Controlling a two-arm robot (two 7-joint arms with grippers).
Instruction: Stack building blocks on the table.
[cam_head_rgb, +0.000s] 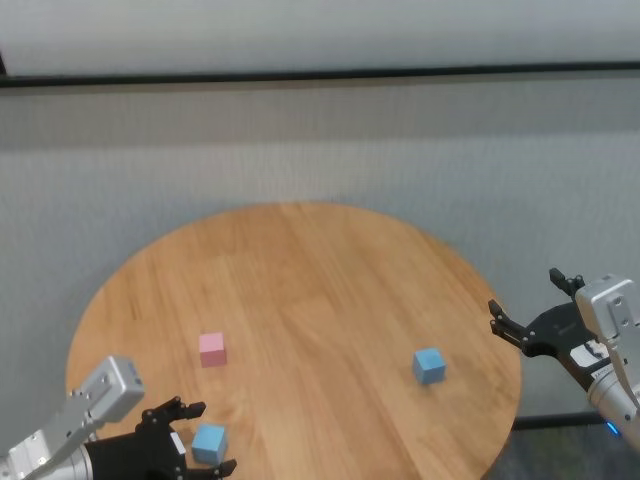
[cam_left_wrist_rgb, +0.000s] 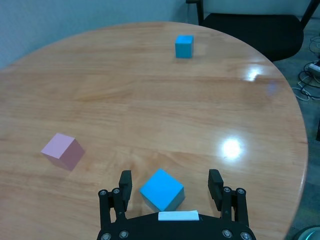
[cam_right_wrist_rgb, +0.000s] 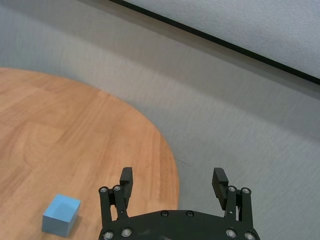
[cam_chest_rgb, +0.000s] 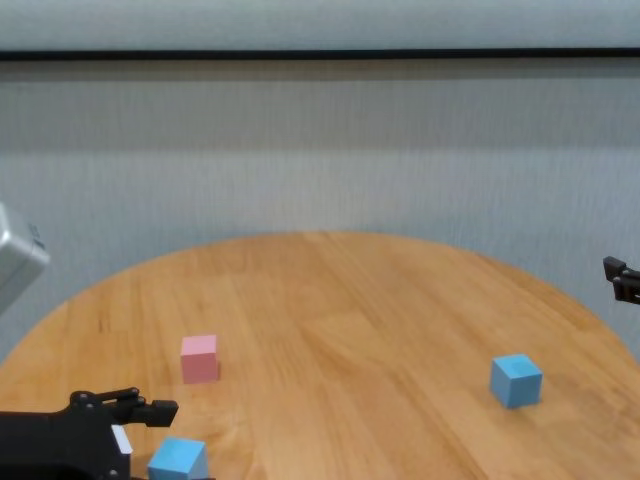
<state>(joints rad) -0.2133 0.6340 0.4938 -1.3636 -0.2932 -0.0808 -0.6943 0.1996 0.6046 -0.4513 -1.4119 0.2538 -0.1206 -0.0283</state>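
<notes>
Straddling the near light-blue matte cube (cam_left_wrist_rgb: 161, 190) w/ my left claw (cam_left_wrist_rgb: 170, 186): fingers spread wide, one on each side of the cube, clear gaps both sides, nothing gripped yet. Cube sits on the round light-brown wood-grain bench (cam_head_rgb: 330, 280), close to its near left edge.

Status: no stacking done. All 3 blocks lie singly on the bench, well apart.
- Pink matte cube (cam_head_rgb: 212, 349): just beyond the left claw, toward bench centre.
- Second light-blue matte cube (cam_head_rgb: 429, 365): over on the right half.

My right claw (cam_head_rgb: 528, 306) hovers off the bench's right edge, fingers wide open, empty.

Remaining, as I judge it: close on the near cube, lift, seat it on another block, then add the 3rd. First pick approx. at the pre-grasp stage.
</notes>
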